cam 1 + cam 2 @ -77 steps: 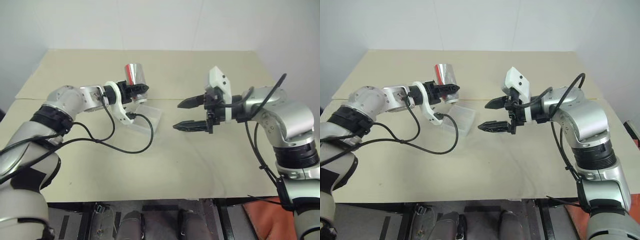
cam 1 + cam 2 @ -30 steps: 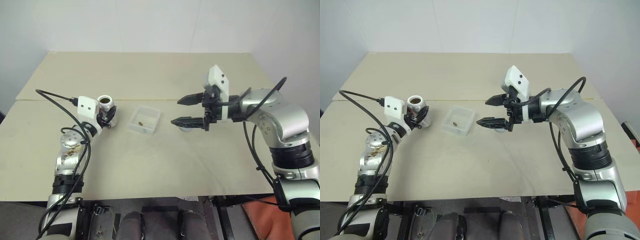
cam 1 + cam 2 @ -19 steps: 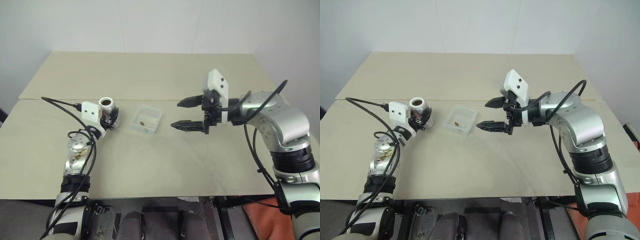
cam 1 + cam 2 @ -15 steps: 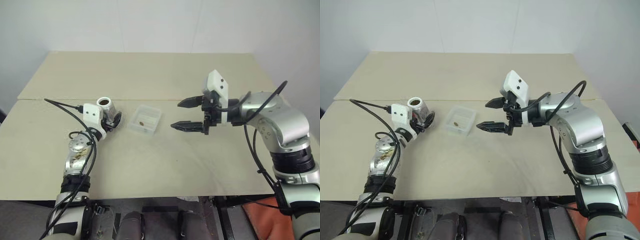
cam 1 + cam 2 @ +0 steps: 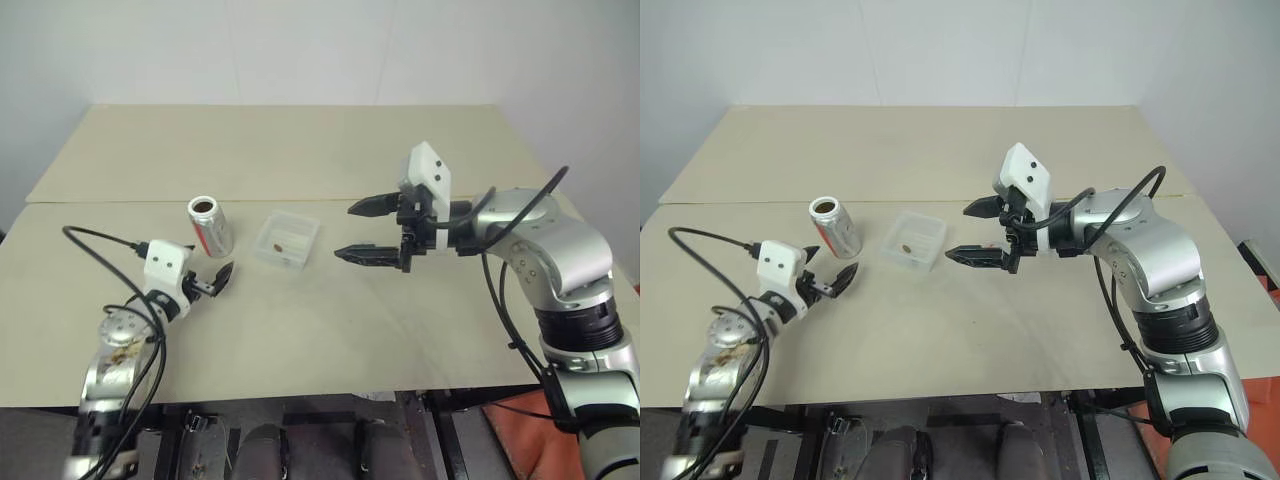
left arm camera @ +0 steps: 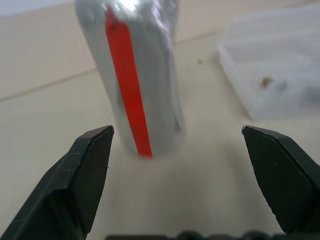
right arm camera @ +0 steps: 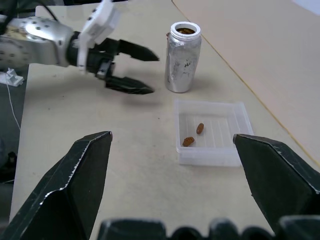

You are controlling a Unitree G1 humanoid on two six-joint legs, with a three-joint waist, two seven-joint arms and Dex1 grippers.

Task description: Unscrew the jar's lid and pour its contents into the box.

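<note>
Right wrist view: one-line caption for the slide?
Open jar stands upright beside the box holding two brown bits; left gripper open, apart from the jar.

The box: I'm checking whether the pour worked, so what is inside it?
Inside the box lie two small brown bits, apart from each other on its ribbed floor. Nothing covers the tray; no lid sits on it.

It looked like a lab or test room: a plain beige counter (image 5: 300,330) stood against bare white walls (image 5: 300,50), with loose black cables (image 5: 100,245) trailing across it.
</note>
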